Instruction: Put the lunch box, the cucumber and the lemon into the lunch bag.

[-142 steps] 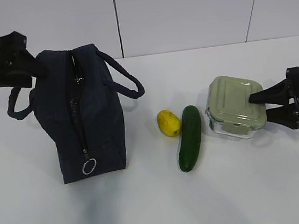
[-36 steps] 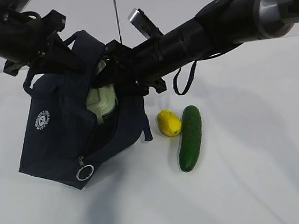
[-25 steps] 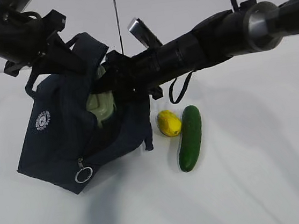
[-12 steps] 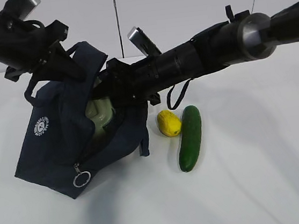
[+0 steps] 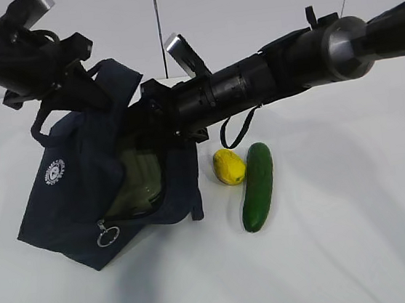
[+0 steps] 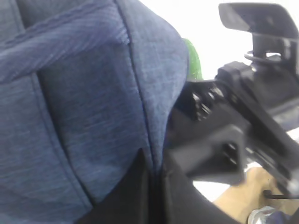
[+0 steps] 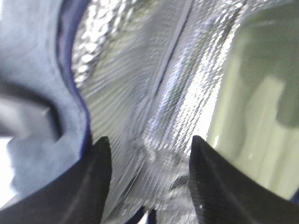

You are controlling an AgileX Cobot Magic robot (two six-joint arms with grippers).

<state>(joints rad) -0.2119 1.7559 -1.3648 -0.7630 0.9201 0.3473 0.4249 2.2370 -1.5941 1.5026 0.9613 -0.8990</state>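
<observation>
Lemon [image 5: 228,167] touches cucumber [image 5: 257,186] beside lunch bag [image 5: 84,201], apparently clear.

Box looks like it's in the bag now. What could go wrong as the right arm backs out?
The right gripper is open but deep in the lunch bag mouth; backing out, its fingers may snag the foil lining or drag the lunch box out.

The bag hangs tilted from the left gripper, so the box might slide toward the open zipper.
</observation>
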